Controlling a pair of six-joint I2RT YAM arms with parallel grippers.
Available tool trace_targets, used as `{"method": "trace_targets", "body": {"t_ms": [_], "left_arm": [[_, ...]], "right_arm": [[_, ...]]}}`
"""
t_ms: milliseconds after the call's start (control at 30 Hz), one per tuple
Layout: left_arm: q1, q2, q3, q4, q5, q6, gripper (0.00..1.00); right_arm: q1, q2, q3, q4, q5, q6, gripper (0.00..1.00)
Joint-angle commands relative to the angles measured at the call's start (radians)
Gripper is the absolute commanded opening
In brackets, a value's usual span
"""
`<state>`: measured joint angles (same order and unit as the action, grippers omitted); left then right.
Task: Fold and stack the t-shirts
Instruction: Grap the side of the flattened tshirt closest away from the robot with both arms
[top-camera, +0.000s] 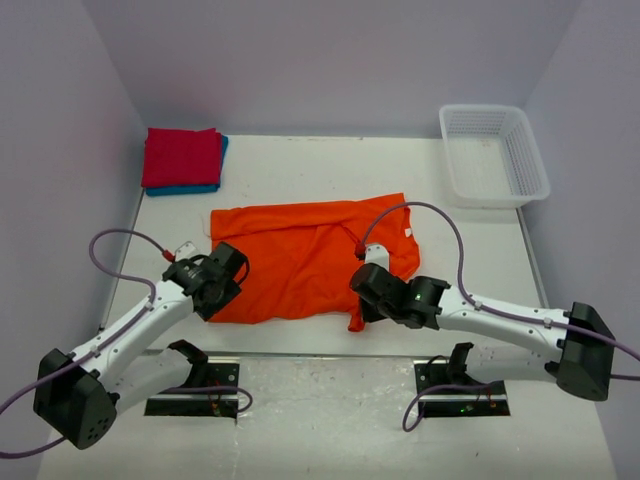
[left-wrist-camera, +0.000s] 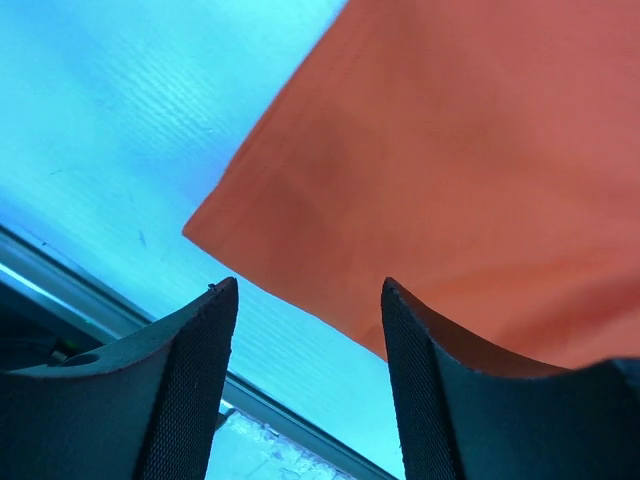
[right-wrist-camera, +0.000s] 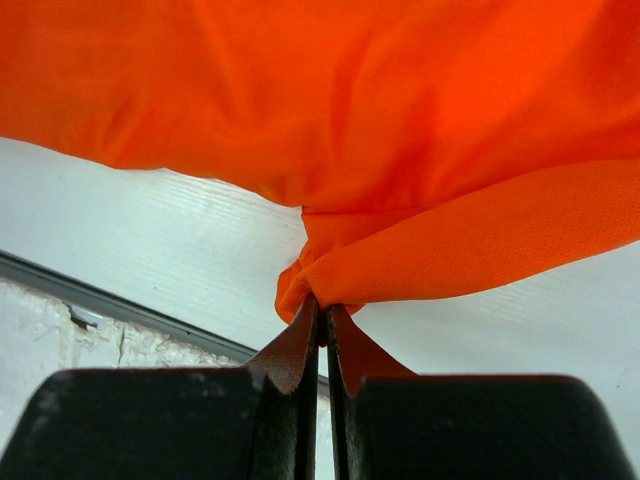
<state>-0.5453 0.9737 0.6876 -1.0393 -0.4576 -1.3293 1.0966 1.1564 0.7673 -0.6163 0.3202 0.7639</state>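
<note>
Remote op here. The orange t-shirt (top-camera: 310, 255) is spread out but pretty rumpled in the middle of the surface (top-camera: 320, 170), right between my two arms. My right fingers (right-wrist-camera: 300, 350) are pinched tight on a bunched-up bit of its near edge, and in the right wrist view the cloth fans out from that pinch in a bunch of creases. From overhead that's the shirt's near right corner, with a little flap of orange poking toward the near edge of the surface. My left fingers (left-wrist-camera: 195, 385) are apart with nothing between them, down by the shirt's near left corner. The left wrist view shows that corner lying flat just past the tips, with its edge running behind one finger. I honestly can't tell if that finger is touching the cloth. Over in the far left corner the red t-shirt (top-camera: 180, 157) sits folded on top of the blue t-shirt (top-camera: 190, 189), which only peeks out along two edges. The white mesh basket (top-camera: 530, 160) is at the far right, well apart from the shirts.
</note>
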Motion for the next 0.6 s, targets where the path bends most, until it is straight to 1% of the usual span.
{"method": "trace_targets", "body": {"t_ms": [0, 133, 167, 267, 433, 567], "left_arm": [[0.019, 0.054, -0.006, -0.073, -0.018, -0.068, 0.60], [0.038, 0.086, -0.023, -0.071, -0.027, -0.099, 0.53], [0.039, 0.088, -0.023, -0.082, -0.029, -0.111, 0.50], [0.056, 0.088, -0.019, -0.083, -0.023, -0.087, 0.48], [0.059, 0.174, 0.018, -0.166, -0.036, -0.057, 0.47], [0.061, 0.206, -0.002, -0.142, -0.016, -0.048, 0.47]], "right_arm": [[-0.006, -0.030, -0.011, 0.059, -0.013, -0.043, 0.00], [-0.006, -0.050, -0.029, 0.082, -0.038, -0.052, 0.00], [-0.006, -0.058, -0.037, 0.084, -0.038, -0.054, 0.00], [-0.012, -0.072, -0.049, 0.082, -0.039, -0.057, 0.00], [-0.015, -0.089, -0.060, 0.084, -0.044, -0.054, 0.00], [-0.020, -0.092, -0.066, 0.090, -0.047, -0.049, 0.00]]}}
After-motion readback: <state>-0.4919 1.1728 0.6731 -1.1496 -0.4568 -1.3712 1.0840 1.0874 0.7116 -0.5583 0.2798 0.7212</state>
